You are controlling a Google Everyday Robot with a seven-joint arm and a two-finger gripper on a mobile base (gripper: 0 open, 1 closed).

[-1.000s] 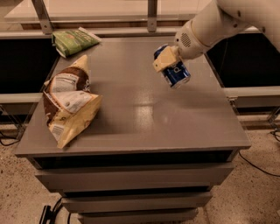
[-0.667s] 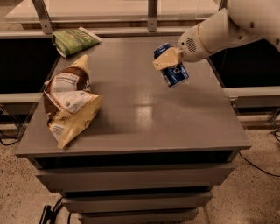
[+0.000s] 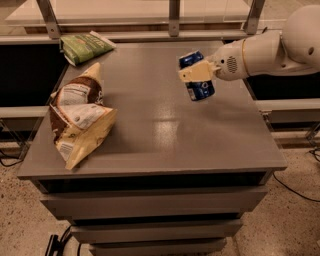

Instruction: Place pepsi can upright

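Observation:
The pepsi can [image 3: 199, 89] is dark blue with white lettering and hangs nearly upright, slightly tilted, above the right part of the grey table [image 3: 150, 125]. My gripper [image 3: 196, 74] comes in from the right on a white arm and is shut on the pepsi can around its middle, with a tan finger [image 3: 192, 73] across its front. The can looks to be off the table top.
A brown and cream snack bag [image 3: 80, 117] lies on the table's left side. A green snack bag [image 3: 86, 46] lies at the back left corner. Metal posts [image 3: 173, 15] stand behind the table. Drawers [image 3: 155, 205] sit under the top.
The arm has swung so that it now reaches in level from the right, and the can has stayed held above the right part of the table, turning a little more upright.

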